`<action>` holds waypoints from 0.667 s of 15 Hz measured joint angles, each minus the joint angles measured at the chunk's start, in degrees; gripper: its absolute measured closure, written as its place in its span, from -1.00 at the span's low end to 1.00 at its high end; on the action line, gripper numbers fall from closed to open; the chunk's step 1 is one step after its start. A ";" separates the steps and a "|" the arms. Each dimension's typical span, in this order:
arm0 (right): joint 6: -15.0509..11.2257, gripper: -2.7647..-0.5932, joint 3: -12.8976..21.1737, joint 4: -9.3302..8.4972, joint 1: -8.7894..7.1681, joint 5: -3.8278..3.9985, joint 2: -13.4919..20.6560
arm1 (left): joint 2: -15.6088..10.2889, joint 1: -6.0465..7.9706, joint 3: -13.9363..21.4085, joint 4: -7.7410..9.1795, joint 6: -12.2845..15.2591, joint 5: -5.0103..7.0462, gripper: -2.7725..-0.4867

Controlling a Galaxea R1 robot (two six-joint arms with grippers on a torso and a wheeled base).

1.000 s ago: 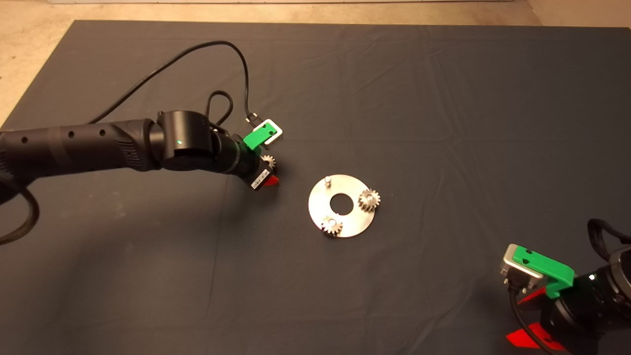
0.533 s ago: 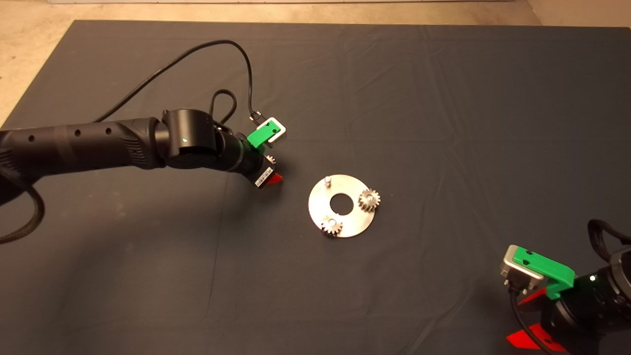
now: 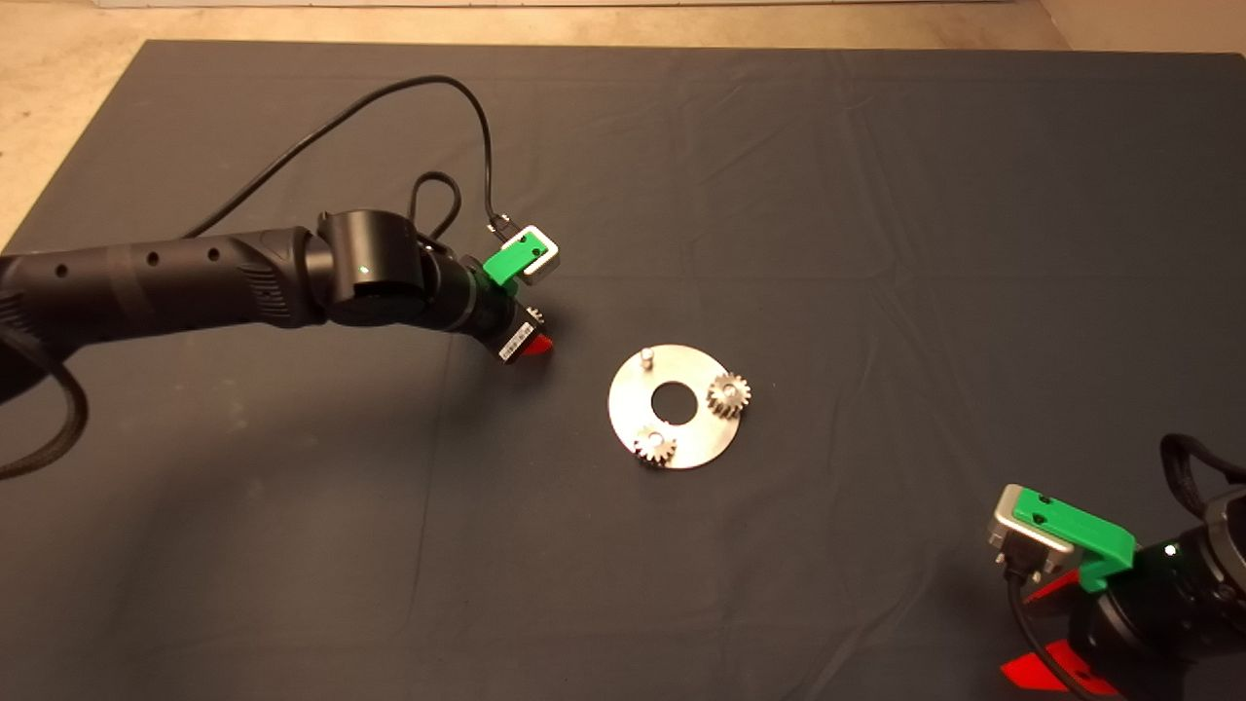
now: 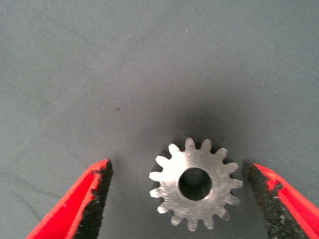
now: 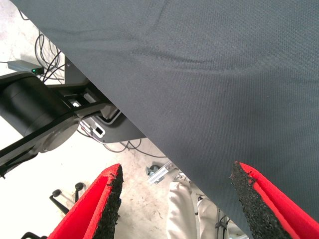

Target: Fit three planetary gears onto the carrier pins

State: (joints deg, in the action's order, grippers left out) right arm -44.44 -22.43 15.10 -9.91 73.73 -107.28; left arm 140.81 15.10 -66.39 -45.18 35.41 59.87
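Your left pincer is sitting wide apart around the last gear, flat on the mat left of the disc. Closing off-centre risks it skidding away.

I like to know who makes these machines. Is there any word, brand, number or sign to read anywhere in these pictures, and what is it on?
White sticker on the left gripper, head view: dark barcode-like marks, too small to read.
Loose gear between its open fingers: bare metal, no marking.
Disc, its two gears, mat: nothing written.
Right gripper, parked bottom right: no text shows.
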 joint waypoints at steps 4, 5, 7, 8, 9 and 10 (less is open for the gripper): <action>-0.02 0.06 0.00 -0.01 0.02 0.00 0.00 | 0.00 -0.01 -0.01 0.67 -0.06 -0.39 -0.13; 0.00 0.06 0.00 0.00 0.00 0.00 -0.02 | 0.00 0.00 -0.01 0.67 -0.16 -0.56 -0.05; 0.00 0.06 0.00 -0.01 0.00 0.00 0.00 | 0.00 0.00 -0.01 0.84 -0.16 -0.61 -0.05; 0.00 0.06 0.00 -0.01 0.00 0.00 0.00 | 0.00 -0.01 -0.01 0.85 -0.16 -0.77 -0.03; 0.00 0.06 0.00 -0.01 0.01 0.00 -0.02 | 0.00 -0.01 -0.01 0.85 -0.16 -0.94 0.06; -0.01 0.06 0.00 -0.01 0.00 0.00 0.00 | 0.00 -0.01 -0.01 0.85 -0.16 -0.96 0.08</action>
State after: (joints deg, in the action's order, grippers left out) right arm -44.44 -22.43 15.09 -9.91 73.73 -107.28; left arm 140.80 15.10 -66.40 -44.32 35.26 58.90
